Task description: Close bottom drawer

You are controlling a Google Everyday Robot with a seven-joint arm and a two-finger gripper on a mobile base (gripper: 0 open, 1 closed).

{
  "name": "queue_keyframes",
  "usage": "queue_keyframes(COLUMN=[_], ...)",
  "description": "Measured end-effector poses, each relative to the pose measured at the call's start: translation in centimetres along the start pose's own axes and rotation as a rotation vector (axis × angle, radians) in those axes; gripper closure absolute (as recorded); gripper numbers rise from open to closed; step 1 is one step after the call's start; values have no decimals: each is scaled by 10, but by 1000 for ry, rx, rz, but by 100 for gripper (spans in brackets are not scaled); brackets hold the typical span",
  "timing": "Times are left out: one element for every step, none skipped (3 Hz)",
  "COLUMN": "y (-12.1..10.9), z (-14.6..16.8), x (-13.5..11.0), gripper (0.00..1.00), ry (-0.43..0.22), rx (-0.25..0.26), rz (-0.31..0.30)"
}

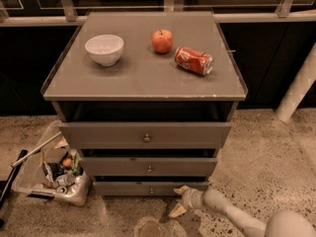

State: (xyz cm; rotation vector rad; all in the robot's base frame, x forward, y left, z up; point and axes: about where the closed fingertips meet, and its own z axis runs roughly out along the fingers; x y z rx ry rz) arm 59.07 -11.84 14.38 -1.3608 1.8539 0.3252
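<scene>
The bottom drawer (128, 188) is the lowest of three grey drawers in the cabinet (232, 90). Its slim front with a small round knob (151, 190) stands only slightly out from the cabinet. My gripper (179, 200) is low at the right end of that drawer front, on a white arm that comes in from the lower right. One finger (181, 188) touches or nearly touches the front; the other finger (177, 211) hangs below it. The fingers are spread apart and hold nothing.
On the cabinet top are a white bowl (104, 49), a red apple (162, 40) and a red soda can (193, 60) lying on its side. A clear bin (29, 186) of trash stands on the floor at the left. A white pillar (296, 90) rises at the right.
</scene>
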Motion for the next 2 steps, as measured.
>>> queue_keyframes(y=[13,13], z=[-5,-5], x=[0,0], gripper=[0,0], ry=[0,0], rx=[0,0], rz=[0,0])
